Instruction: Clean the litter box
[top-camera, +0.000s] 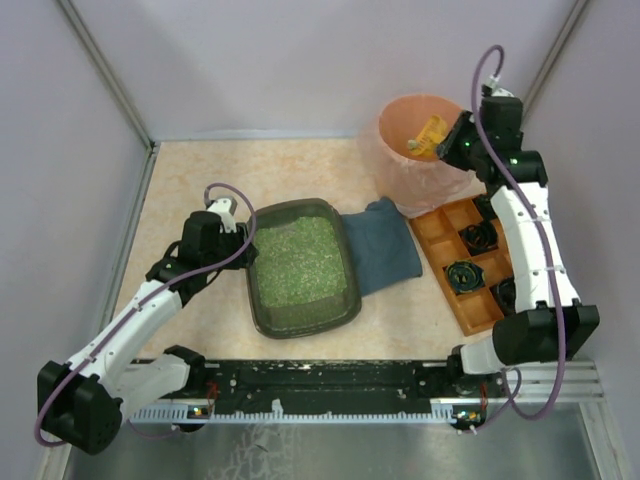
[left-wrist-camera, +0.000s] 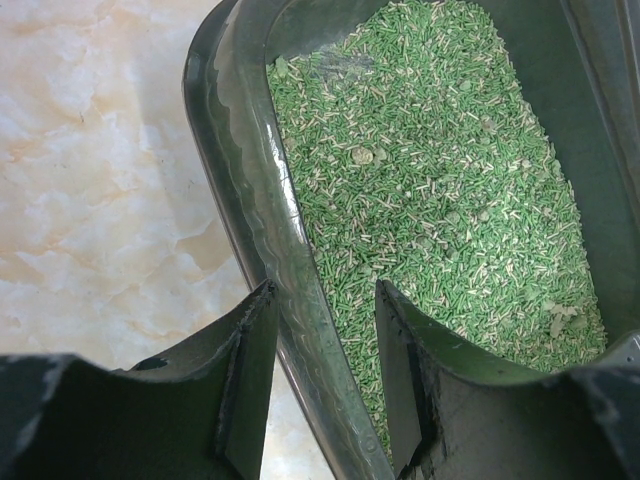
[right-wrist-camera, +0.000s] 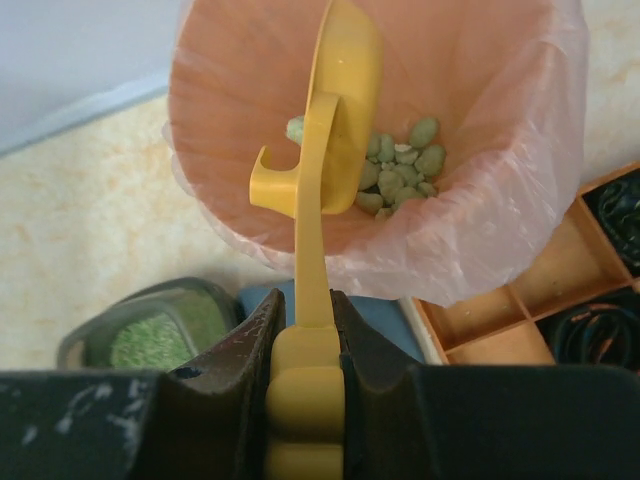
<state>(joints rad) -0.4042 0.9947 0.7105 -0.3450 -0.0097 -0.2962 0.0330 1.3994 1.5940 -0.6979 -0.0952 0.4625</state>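
Note:
The litter box (top-camera: 300, 320) is a dark tray of green granules, lying left of the table's middle. My left gripper (top-camera: 243, 232) is at its far-left corner. In the left wrist view it (left-wrist-camera: 325, 287) is part open above the rim (left-wrist-camera: 270, 200), one finger outside and one over the litter. My right gripper (top-camera: 450, 140) is shut on the handle of a yellow scoop (top-camera: 430, 135) over the pink-lined bin (top-camera: 410, 175). In the right wrist view the gripper (right-wrist-camera: 307, 295) holds the scoop (right-wrist-camera: 340, 120) pointing into the bin (right-wrist-camera: 230, 130), where green clumps (right-wrist-camera: 400, 170) lie.
A blue cloth (top-camera: 380, 255) lies between the litter box and an orange compartmented tray (top-camera: 445, 235), which holds black coiled items. The right arm reaches over that tray. Grey walls close in the table on the left, back and right.

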